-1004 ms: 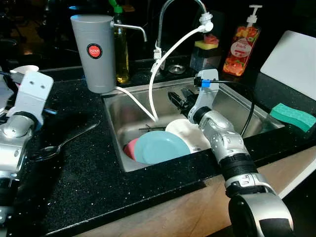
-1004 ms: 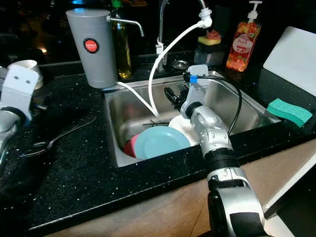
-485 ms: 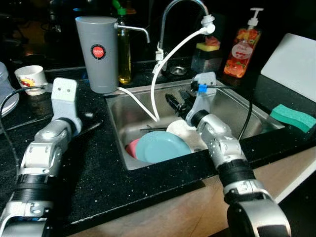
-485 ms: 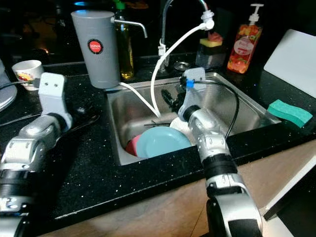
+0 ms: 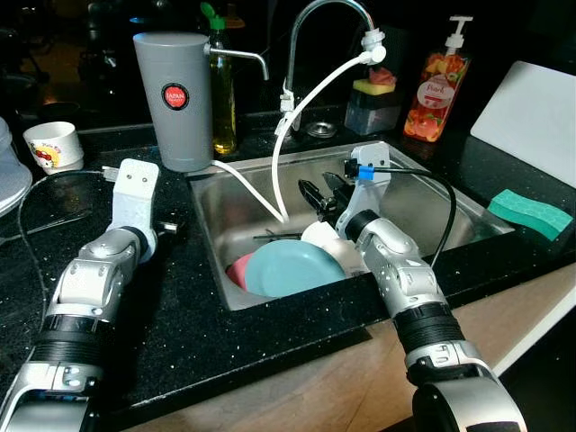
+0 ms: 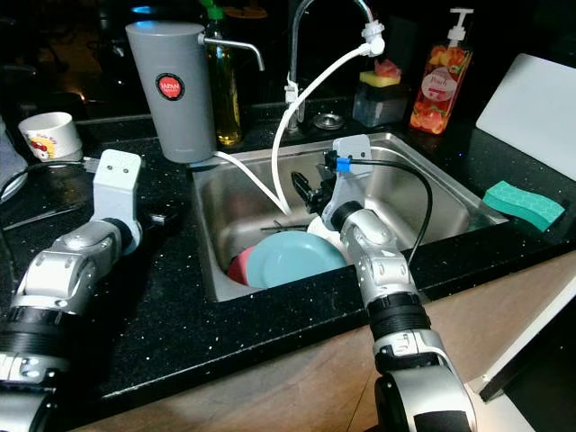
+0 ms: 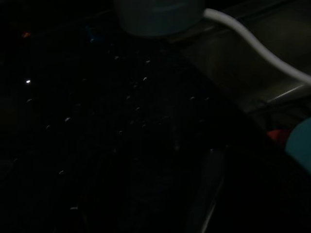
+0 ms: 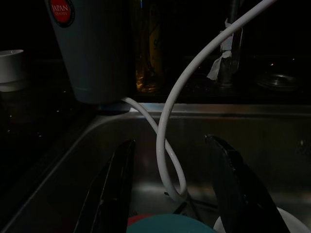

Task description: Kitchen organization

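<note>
While the black speckled stone tabletop (image 5: pixel 225 351) runs dark across the front, the far left edge holds one small white patterned cup (image 5: pixel 52 144), and near it the left tool (image 5: pixel 167 229) lies low on the stone beside the sink's left rim; whether its fingers are apart or together I cannot tell. Behind it stands one tall grey cylindrical water filter with a red round label (image 5: pixel 173 85), with one yellow-filled oil bottle (image 5: pixel 221 99) at its side. One white hose (image 5: pixel 310 99) hangs from the chrome tap (image 5: pixel 317 27) into the stainless steel sink (image 5: pixel 423 193). In that sink lies the stack to be sorted: one round light-blue plate (image 5: pixel 292 267) leaning on top, one pink dish (image 5: pixel 237 269) just under its left edge, and one white dish (image 5: pixel 346 252) to its right, touching it. The right tool (image 8: pixel 170 189) hovers over them with its two black fingers spread and nothing between them. The plates look rigid, breakable and probably wet and slippery; the blue one's raised rim seems the best place to pinch. Further right stand one orange soap pump bottle (image 5: pixel 436 79) and one green sponge (image 5: pixel 531 212).
</note>
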Controlling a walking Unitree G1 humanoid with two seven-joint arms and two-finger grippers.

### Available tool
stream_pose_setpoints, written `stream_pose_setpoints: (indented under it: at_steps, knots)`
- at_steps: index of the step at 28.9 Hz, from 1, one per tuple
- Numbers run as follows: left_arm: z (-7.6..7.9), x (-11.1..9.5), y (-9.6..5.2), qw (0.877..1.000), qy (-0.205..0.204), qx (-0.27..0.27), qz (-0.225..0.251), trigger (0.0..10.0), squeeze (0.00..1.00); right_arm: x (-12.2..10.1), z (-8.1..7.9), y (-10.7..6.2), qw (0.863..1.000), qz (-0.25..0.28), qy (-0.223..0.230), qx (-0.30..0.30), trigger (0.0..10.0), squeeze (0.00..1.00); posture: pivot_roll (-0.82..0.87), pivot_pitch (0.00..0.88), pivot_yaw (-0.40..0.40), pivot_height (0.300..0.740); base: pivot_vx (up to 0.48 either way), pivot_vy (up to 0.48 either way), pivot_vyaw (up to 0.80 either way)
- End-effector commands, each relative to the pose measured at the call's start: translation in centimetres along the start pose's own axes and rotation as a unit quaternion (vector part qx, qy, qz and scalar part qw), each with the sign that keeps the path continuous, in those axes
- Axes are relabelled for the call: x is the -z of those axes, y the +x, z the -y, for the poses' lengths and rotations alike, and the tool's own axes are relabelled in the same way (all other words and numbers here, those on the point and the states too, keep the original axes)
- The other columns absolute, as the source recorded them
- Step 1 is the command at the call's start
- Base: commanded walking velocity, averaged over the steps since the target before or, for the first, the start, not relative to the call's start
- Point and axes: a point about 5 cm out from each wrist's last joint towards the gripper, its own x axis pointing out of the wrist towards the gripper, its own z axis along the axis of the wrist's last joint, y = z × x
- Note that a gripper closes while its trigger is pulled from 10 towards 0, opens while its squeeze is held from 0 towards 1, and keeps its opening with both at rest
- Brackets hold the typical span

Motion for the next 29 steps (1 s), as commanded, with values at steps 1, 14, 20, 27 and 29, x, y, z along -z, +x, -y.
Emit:
stream_pose_setpoints:
  at_steps: [1,14,20,27,29]
  knots:
    - [-0.8,1.2,-0.1,0.999,0.022,-0.007,-0.041,10.0,0.00,0.1,0.3,-0.2,1.000,-0.006,-0.002,0.004,10.0,0.00,0.07,0.058,-0.011,0.740,0.000,0.000,0.00]
    - [-2.8,-0.1,-2.2,0.981,0.151,0.040,-0.117,10.0,0.00,-0.7,0.7,0.1,1.000,-0.011,-0.018,-0.004,10.0,0.00,0.07,0.066,-0.015,0.740,0.000,0.000,0.00]
    - [-2.7,-1.1,-3.4,0.981,0.094,0.083,-0.149,10.0,0.00,-1.0,0.7,0.2,1.000,-0.013,-0.022,-0.011,10.0,0.00,0.08,0.067,-0.015,0.740,0.000,0.000,0.00]
    - [-1.8,-0.4,-4.2,0.969,0.058,0.130,-0.200,10.0,0.00,-1.3,0.6,0.5,1.000,-0.012,-0.023,-0.017,10.0,0.00,0.07,0.068,-0.013,0.740,0.000,0.000,0.00]
    - [-1.9,0.0,-4.4,0.964,0.073,0.131,-0.218,10.0,0.00,-1.4,0.6,0.5,1.000,-0.013,-0.020,-0.017,10.0,0.00,0.07,0.069,-0.012,0.740,0.000,0.000,0.00]
